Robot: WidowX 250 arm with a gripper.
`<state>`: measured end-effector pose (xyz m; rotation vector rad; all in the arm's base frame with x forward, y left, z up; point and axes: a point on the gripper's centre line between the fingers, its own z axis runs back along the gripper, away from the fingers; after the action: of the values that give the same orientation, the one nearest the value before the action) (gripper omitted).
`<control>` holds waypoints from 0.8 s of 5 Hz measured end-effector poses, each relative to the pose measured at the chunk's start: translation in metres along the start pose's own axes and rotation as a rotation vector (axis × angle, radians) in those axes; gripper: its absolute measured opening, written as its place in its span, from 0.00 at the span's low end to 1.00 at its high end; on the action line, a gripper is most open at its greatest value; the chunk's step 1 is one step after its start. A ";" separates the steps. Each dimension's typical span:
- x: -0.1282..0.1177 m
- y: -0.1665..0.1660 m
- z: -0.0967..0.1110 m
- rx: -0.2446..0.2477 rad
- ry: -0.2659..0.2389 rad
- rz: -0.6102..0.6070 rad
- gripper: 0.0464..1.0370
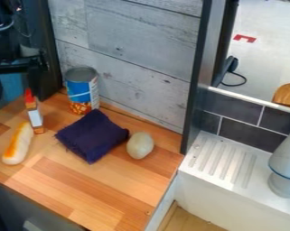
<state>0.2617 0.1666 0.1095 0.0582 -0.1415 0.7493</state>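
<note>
You find the black two-finger gripper (pixel 14 90) at the upper left of the view, with its fingers set wide apart and a blue area visible between them. The nearest item is the slim, red-tipped object with a white middle section (pixel 35 116), standing or leaning on the light-brown wooden counter (pixel 105 189); you cannot tell whether the gripper touches it. Just beside its lower end, you see the elongated, cream-and-orange, bread-like piece (pixel 18 144). To the right of the slim object, locate the dark purple folded cloth (pixel 91 135). Behind the cloth stands the cylindrical metal can with a blue, white and orange label (pixel 81 92), upright near the grey wood-plank wall (pixel 132 58). Note the pale, egg-shaped object (pixel 139 145) at the cloth's right edge.
</note>
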 end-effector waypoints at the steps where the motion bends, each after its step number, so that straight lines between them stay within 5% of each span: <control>1: -0.003 0.000 -0.009 0.006 0.029 0.001 0.96; 4: 0.009 -0.001 -0.052 0.013 0.021 -0.050 0.96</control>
<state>0.2746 0.1774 0.0594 0.0662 -0.1149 0.7007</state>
